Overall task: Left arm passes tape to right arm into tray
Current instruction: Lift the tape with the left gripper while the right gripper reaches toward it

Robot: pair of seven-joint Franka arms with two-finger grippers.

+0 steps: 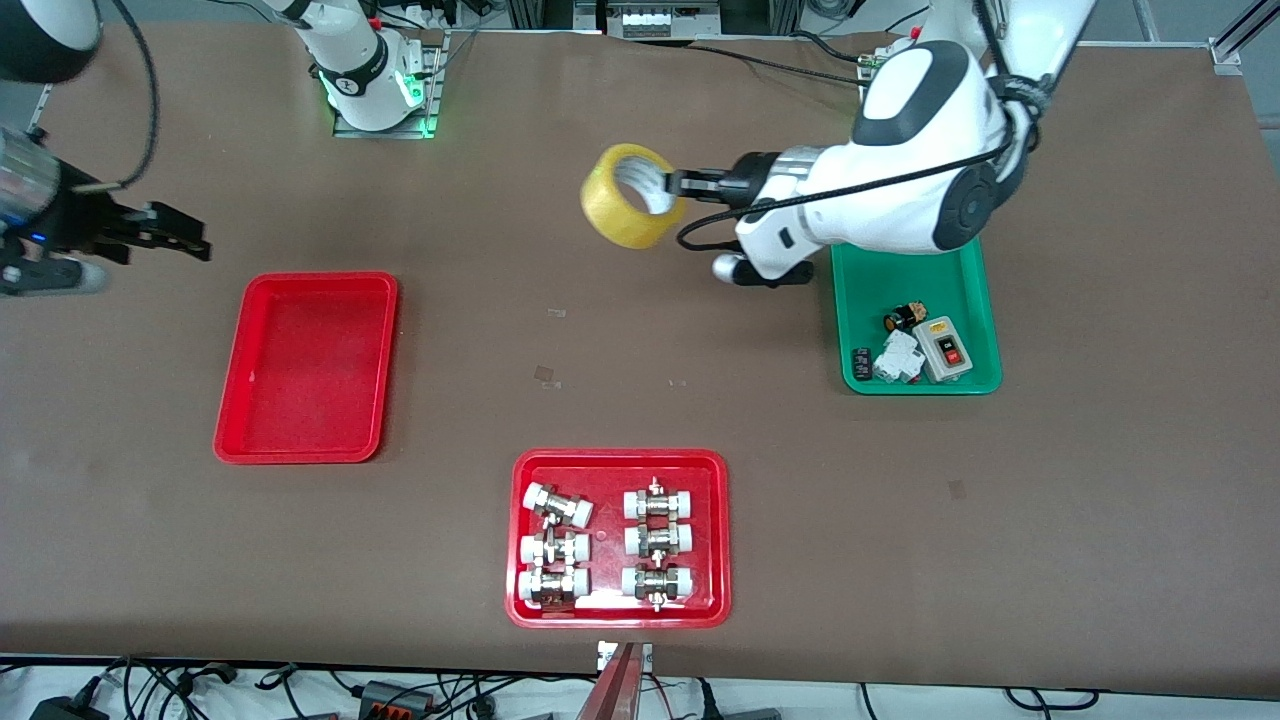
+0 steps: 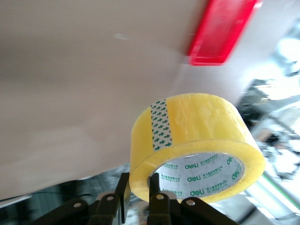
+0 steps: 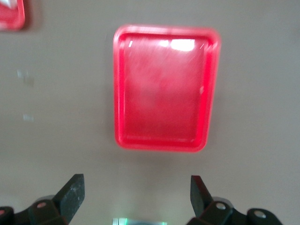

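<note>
The yellow tape [image 1: 630, 195] hangs in the air over the middle of the table, held by my left gripper [image 1: 677, 186], which is shut on its wall with one finger inside the core. In the left wrist view the tape [image 2: 197, 140] fills the middle and the fingers [image 2: 158, 185] pinch its rim. The empty red tray [image 1: 308, 367] lies toward the right arm's end of the table. My right gripper [image 1: 185, 238] is open and empty, up in the air beside the tray's end. The right wrist view shows the tray [image 3: 166, 89] below its spread fingers [image 3: 71, 192].
A green tray [image 1: 920, 320] with small electrical parts lies under the left arm. A second red tray [image 1: 620, 537] with several metal fittings lies nearer the front camera, mid-table. Bare brown table lies between the trays.
</note>
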